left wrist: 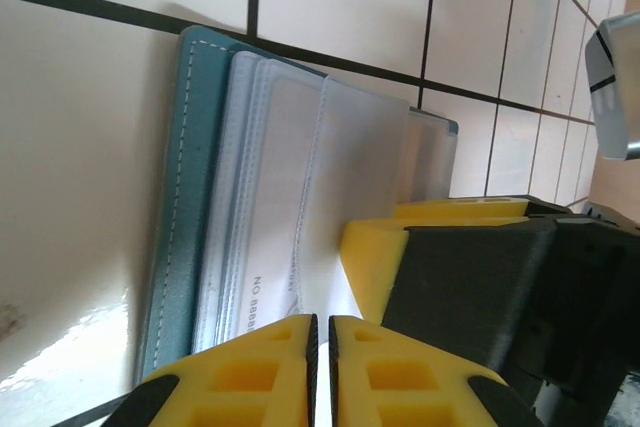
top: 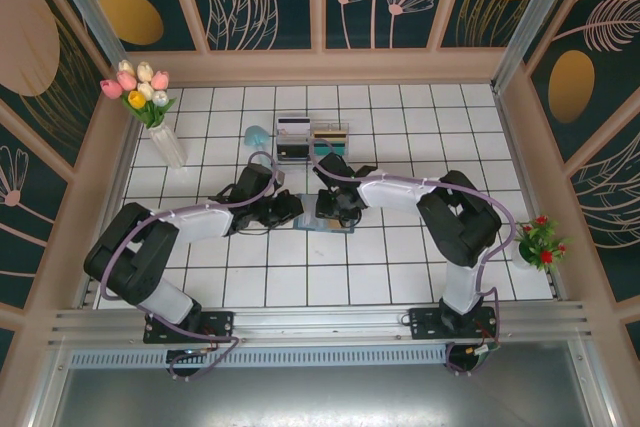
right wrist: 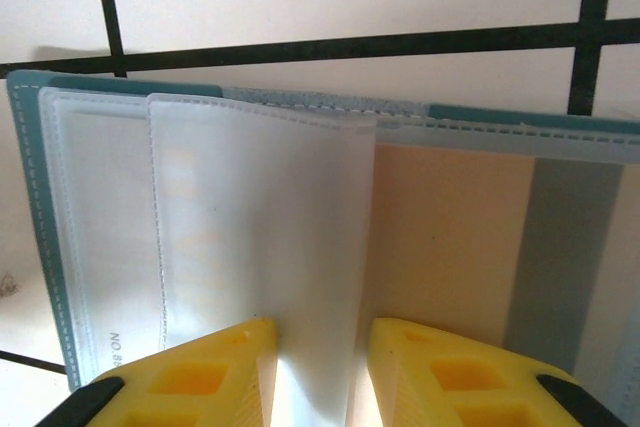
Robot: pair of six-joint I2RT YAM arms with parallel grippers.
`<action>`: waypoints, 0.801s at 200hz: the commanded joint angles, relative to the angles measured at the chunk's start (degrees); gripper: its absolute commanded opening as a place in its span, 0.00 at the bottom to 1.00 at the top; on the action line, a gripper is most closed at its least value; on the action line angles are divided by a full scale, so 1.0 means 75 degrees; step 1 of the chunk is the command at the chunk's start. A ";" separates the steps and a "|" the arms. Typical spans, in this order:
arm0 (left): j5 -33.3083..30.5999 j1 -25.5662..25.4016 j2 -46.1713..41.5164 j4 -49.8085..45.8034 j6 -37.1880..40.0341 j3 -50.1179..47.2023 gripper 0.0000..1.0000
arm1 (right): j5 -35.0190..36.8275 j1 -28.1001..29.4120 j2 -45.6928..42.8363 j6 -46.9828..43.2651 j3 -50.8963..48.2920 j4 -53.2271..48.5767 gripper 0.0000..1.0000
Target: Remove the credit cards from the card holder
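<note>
On white tiles (top: 400,247), card holder (left wrist: 185,197) lies open (teal cover, frosted sleeves (right wrist: 250,227)).

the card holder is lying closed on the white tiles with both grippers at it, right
Not closed: the card holder lies open, clear sleeves fanned out, as the left wrist view shows. It is on the white tiles with the left gripper and right gripper at it.

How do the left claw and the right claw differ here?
The left claw has its jaws all but touching; the right claw holds its jaws apart. Nothing shows between the left claw's fingers, while the right claw straddles a raised clear sleeve of the card holder. Both have yellow fingers and are at the open card holder.
</note>
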 commanded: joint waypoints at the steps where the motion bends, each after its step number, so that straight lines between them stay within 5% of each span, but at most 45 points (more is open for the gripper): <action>1: 0.0215 -0.0039 0.0213 0.0261 -0.0079 0.0175 0.15 | 0.0367 -0.0034 0.0430 -0.0091 -0.0465 -0.0471 0.31; 160: 0.0012 -0.0197 0.1068 -0.0329 0.0081 0.0637 0.03 | -0.1000 -0.0494 -0.1189 0.0262 -0.1397 0.1578 0.25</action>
